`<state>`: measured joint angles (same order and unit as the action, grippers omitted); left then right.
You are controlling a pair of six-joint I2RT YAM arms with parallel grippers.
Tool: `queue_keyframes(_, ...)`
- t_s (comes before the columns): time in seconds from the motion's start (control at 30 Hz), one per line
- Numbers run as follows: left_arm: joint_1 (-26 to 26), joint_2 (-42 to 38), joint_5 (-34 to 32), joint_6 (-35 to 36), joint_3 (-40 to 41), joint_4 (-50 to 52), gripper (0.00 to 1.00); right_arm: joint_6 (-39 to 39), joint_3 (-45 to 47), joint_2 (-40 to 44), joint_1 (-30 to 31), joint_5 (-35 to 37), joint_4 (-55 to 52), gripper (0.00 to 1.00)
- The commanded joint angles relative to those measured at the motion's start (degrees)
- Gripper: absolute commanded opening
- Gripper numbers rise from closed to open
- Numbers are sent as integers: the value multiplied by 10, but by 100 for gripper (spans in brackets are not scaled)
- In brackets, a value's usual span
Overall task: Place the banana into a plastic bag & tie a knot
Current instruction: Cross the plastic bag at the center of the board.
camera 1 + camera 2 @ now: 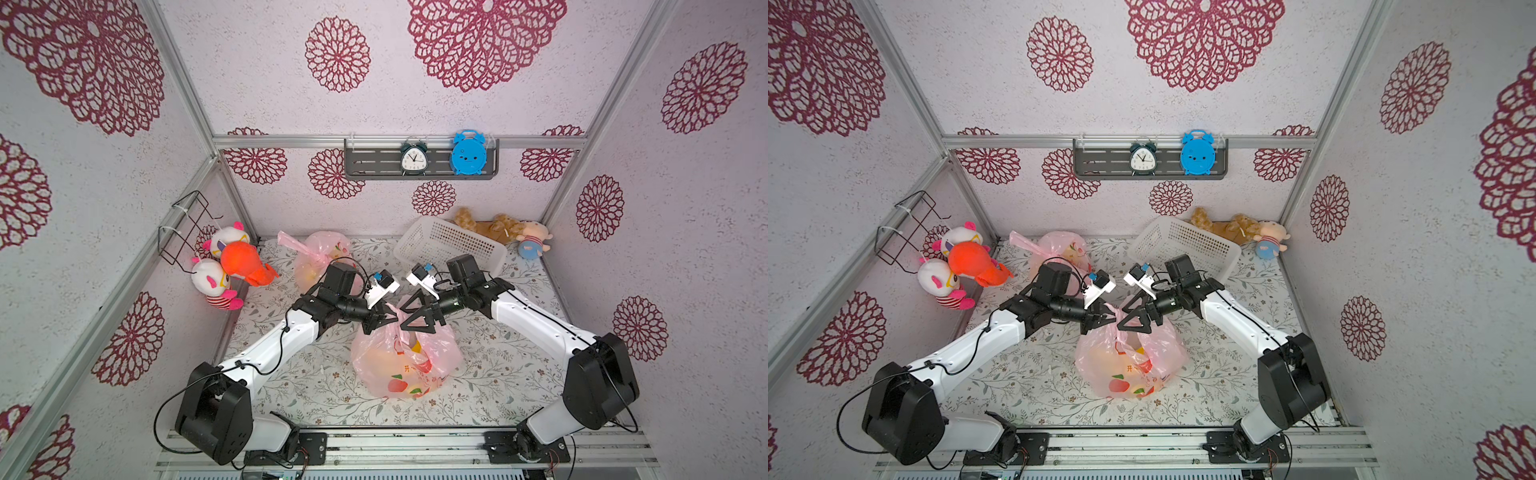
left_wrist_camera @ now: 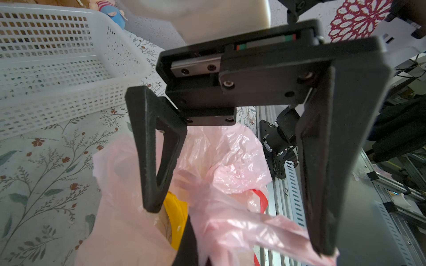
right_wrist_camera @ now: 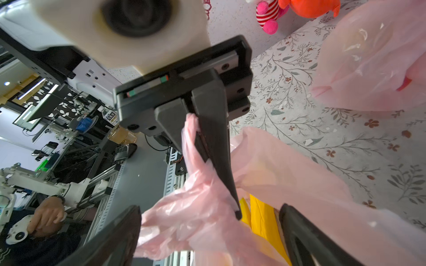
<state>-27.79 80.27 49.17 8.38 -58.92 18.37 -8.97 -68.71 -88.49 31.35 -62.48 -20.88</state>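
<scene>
Top views: bag (image 1: 401, 365) mid-counter (image 1: 498, 374), long axis front-to-back, neck toward the back wall; banana (image 2: 176, 214) inside, heading unclear. Left gripper (image 3: 235, 207) clenched on the bag. Right gripper (image 2: 237, 228) released, astride the neck.

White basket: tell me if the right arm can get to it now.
Probably yes: the right claw stands open, and the white basket sits just beyond that arm's wrist, with nothing between.

Pink plastic bag (image 1: 405, 361), bulging upright — handles bunched, yellow inside
</scene>
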Motion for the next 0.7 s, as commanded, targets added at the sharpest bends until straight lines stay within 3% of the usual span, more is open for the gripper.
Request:
queue_keyframes(0.0, 5, -7, -15, 8, -7, 8, 0, 2, -6, 32, 9, 58, 4, 99)
queue_keyframes(0.5, 4, -26, -28, 15, -10, 25, 0, -21, 17, 60, 34, 175, 17, 99)
queue_keyframes(0.67, 4, -33, -24, 15, -8, 24, 0, -31, 17, 53, 36, 177, 22, 99)
